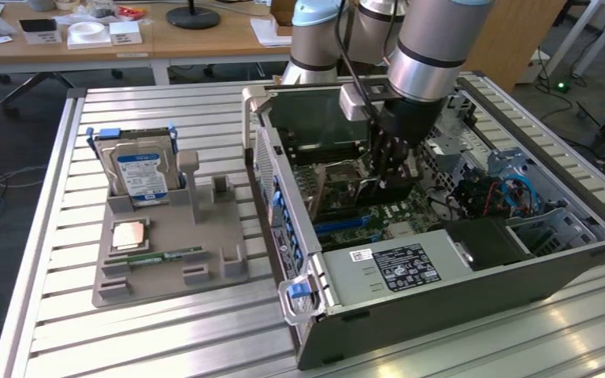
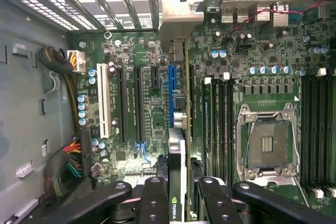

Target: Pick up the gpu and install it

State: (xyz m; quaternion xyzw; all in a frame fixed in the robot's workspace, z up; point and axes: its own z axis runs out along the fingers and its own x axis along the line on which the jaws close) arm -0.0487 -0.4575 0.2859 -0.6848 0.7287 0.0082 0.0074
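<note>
The gpu (image 2: pixel 176 161) stood on edge inside the computer case (image 1: pixel 439 276), clamped between the fingers (image 2: pixel 155 192) of the gripper (image 2: pixel 179 184) and lined up along the blue slot (image 2: pixel 171 90) of the motherboard (image 2: pixel 152 124); whether its lower edge had met the slot, you could not tell. In the exterior view the gripper sat at about eleven o'clock from the case's middle, with the parts tray (image 1: pixel 166 236) off at nine o'clock. You would have judged the card light and stiff but fragile, best pinched as here across board and cooler, clear of its contact edge.
</note>
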